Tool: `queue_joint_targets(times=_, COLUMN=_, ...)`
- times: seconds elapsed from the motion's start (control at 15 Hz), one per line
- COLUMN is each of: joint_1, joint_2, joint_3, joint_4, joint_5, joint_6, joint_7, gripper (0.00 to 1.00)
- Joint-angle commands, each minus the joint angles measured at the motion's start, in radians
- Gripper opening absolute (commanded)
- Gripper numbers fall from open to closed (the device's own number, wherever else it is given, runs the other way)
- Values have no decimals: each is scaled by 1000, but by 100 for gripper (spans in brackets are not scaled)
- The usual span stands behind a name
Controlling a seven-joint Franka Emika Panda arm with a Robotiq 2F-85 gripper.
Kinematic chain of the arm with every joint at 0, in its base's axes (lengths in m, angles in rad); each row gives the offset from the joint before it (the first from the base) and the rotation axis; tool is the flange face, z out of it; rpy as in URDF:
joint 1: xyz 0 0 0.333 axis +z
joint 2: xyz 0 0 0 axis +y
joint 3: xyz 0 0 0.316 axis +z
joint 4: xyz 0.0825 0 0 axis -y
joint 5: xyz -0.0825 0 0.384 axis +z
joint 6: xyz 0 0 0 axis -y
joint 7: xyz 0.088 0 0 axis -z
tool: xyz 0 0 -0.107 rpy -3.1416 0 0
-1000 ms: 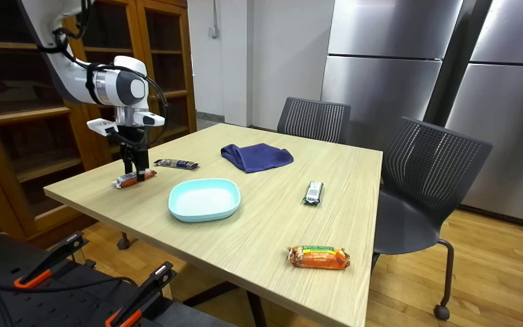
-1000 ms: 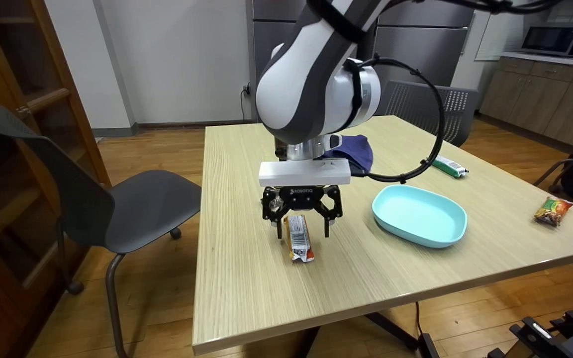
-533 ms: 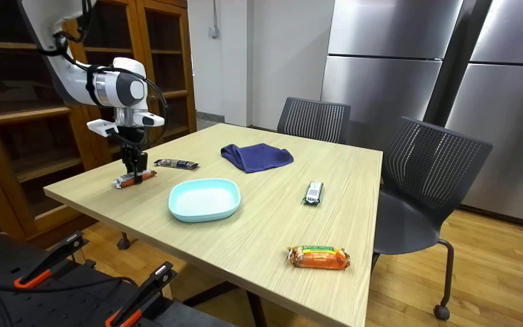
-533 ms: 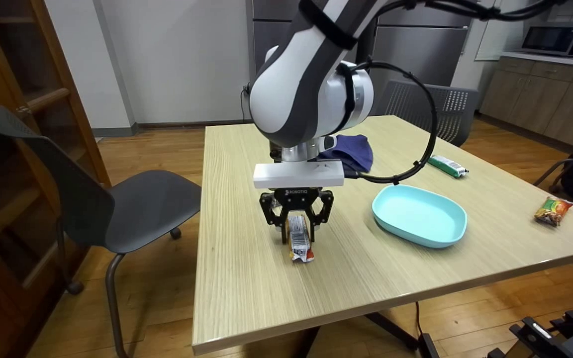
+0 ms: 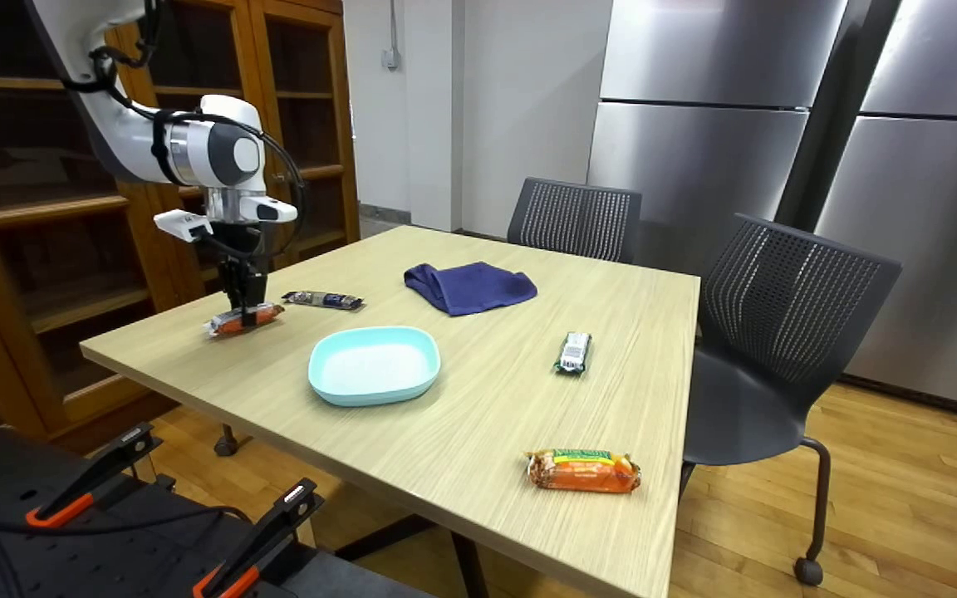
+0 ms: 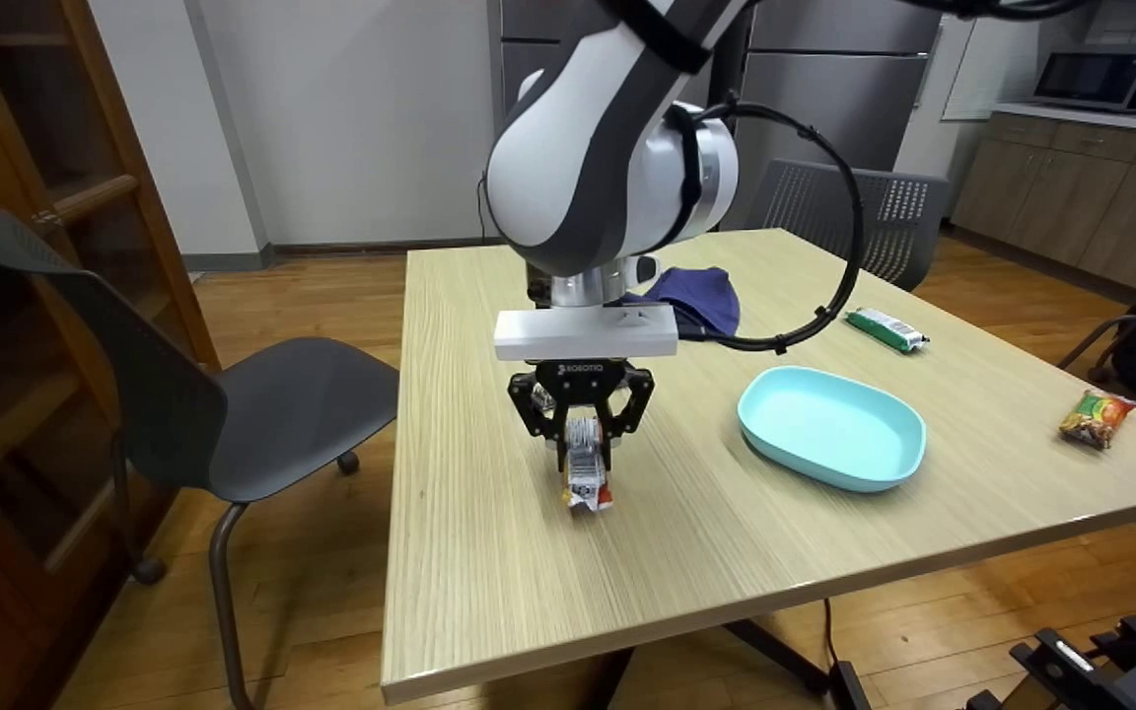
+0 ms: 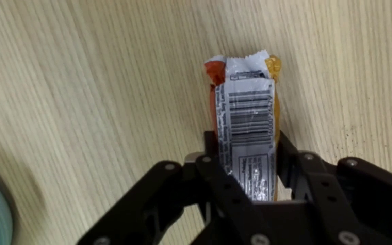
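The black two-fingered gripper (image 6: pixel 585 458), part-closed, pinches the orange-and-white plastic-wrapped bar (image 7: pixel 250 115) mid-length, on or just above the pale wood-grain table (image 6: pixel 489 572); the glossy bar could swivel or slip under a slack squeeze.

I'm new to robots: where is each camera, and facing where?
In an exterior view: beside the table, facing wall and refrigerators; arm and gripper at picture left.
In an exterior view: beside the table, facing refrigerators and kitchen cabinets; arm and gripper central.
Wrist view: on the arm, facing down; gripper around a wrapped bar.
Both exterior views share the tray.
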Motion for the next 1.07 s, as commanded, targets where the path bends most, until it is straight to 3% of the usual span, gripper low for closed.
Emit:
queue_joint_targets(times=0.0, joint_1=2, joint_2=-97, joint_3=10, joint_4=-64, joint_5=-32, joint_6=-53, joint_7=-24, gripper=17)
queue_joint_targets(times=0.6, joint_1=-45, joint_2=-234, joint_3=-1, joint_4=-118, joint_5=-199, joint_6=-352, joint_7=-180, gripper=17)
queue_joint_targets(times=1.0, joint_1=-107, joint_2=-288, joint_3=-26, joint_4=-190, joint_5=-338, joint_6=-385, joint_7=-307, gripper=17)
